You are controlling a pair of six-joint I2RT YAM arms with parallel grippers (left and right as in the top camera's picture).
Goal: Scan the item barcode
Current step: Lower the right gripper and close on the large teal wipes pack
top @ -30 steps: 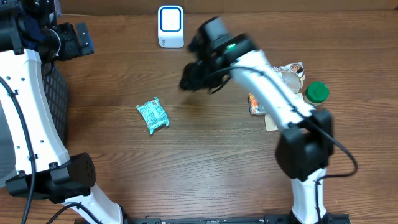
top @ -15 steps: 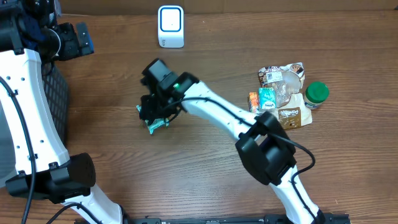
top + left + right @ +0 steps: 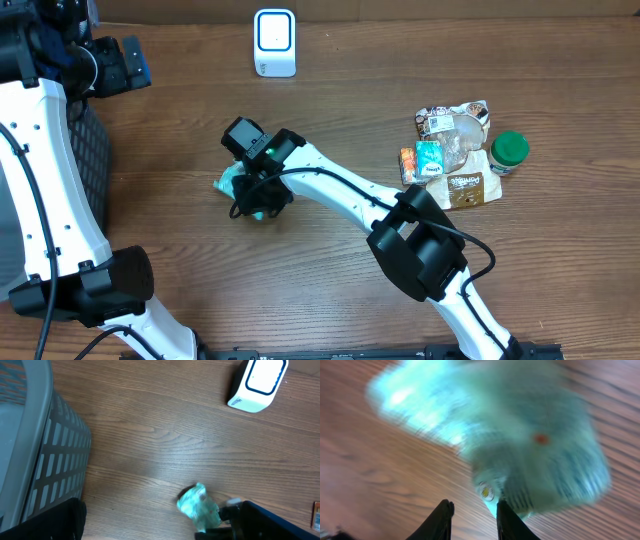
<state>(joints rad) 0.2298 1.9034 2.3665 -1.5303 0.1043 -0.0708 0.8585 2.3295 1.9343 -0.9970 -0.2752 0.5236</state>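
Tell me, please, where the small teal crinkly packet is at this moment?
In the overhead view the small teal crinkly packet lies left of centre on the brown wooden table, at the right arm's fingers, below the white scanner box.

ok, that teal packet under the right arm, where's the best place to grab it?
Take the teal packet from straight above, jaws across its narrow width near one crimped end. It lies low on the table, so a side approach finds little edge, and the puffy, crinkled middle would probably squash or slip.
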